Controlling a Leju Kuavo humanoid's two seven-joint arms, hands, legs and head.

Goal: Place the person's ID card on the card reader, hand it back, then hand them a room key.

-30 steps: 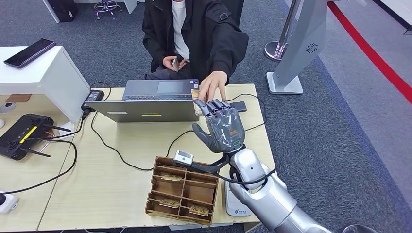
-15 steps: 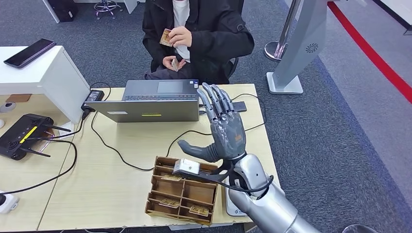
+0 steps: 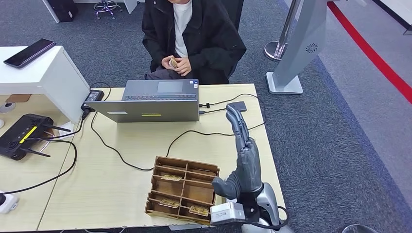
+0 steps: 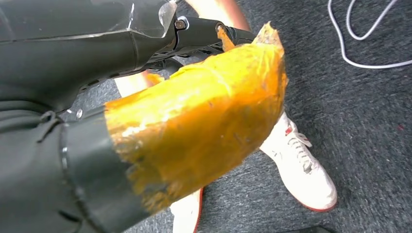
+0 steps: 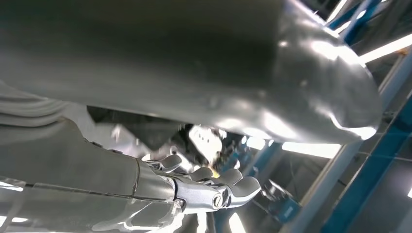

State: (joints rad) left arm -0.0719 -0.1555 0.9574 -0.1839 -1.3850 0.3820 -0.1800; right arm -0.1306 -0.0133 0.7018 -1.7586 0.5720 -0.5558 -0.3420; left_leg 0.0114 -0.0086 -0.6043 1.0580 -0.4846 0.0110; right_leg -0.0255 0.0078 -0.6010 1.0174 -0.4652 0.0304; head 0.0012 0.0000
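Observation:
My right hand is raised over the table's near right corner, turned edge-on with its fingers straight and apart, and it holds nothing. From the right wrist view the same hand is seen against the ceiling lights. The person sits behind the laptop and holds a small tan card in both hands at their lap. A wooden compartment box with tan key cards in several slots stands just left of my right wrist. My left hand, its thumb wrapped in orange tape, hangs over the floor and holds nothing.
A grey laptop stands open at the table's far side, with black cables running across the middle. A small dark device lies near the far right corner. A black router sits at the left. A person's white shoe is on the floor.
The person took the card from my right hand and drew it back to their lap. My right hand pulled back from the far edge to the near right corner and turned edge-on.

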